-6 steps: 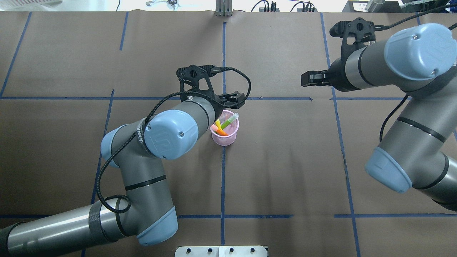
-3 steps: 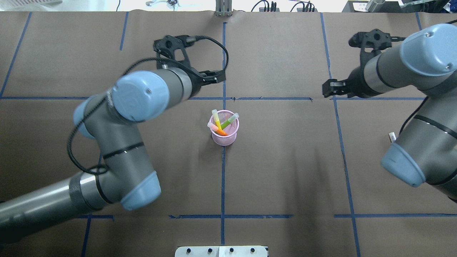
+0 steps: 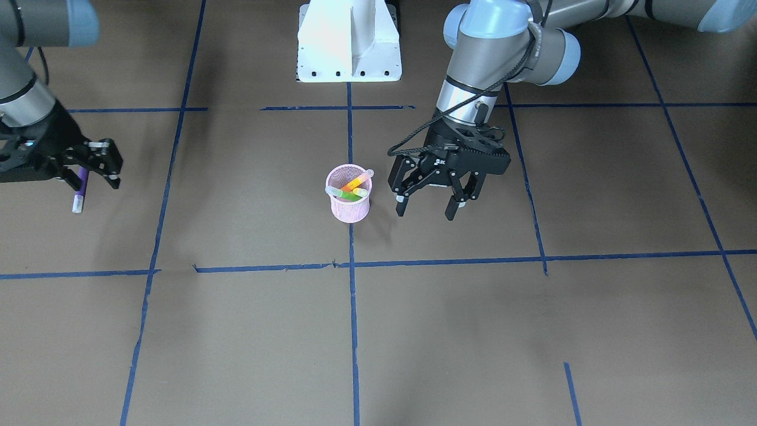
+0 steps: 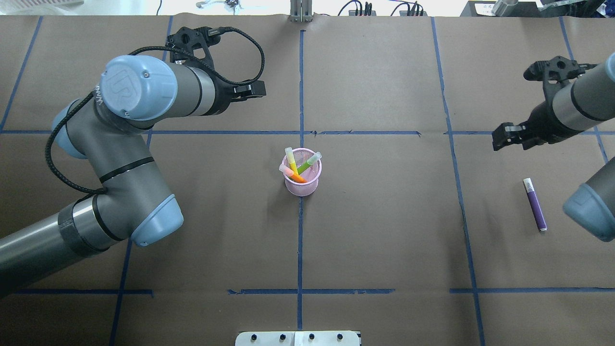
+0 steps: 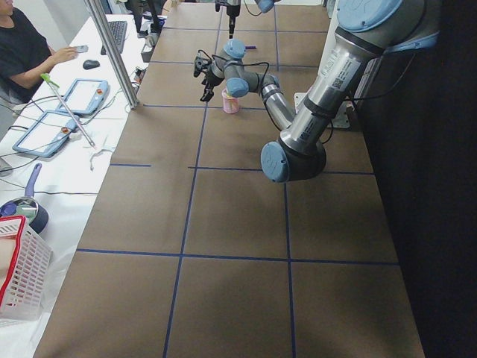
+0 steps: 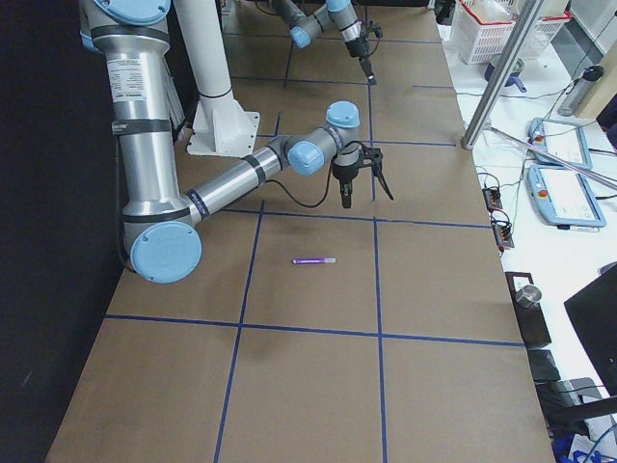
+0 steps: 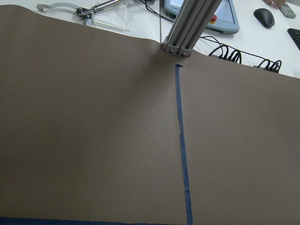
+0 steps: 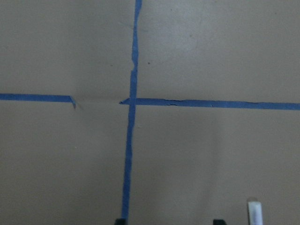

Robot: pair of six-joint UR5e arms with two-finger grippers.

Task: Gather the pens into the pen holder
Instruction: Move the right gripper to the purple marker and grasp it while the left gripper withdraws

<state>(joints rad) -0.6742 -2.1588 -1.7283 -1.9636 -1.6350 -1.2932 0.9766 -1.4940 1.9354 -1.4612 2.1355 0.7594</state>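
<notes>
The pink mesh pen holder stands upright at the table's middle. A yellow pen, an orange pen and a green pen lean inside it. A purple pen lies flat on the table at the right. My left gripper hangs open and empty, clear of the holder. My right gripper is open and empty beyond the purple pen. The right wrist view shows only the pen's pale cap.
Brown paper with blue tape lines covers the table. A metal post and cables stand at the far edge. The white robot base is on the robot's side. In the exterior left view, a person sits by tablets and a red-rimmed basket.
My left gripper has swung away from above the pen holder toward the far left. My right arm has pulled back to the right, uncovering the purple pen.
</notes>
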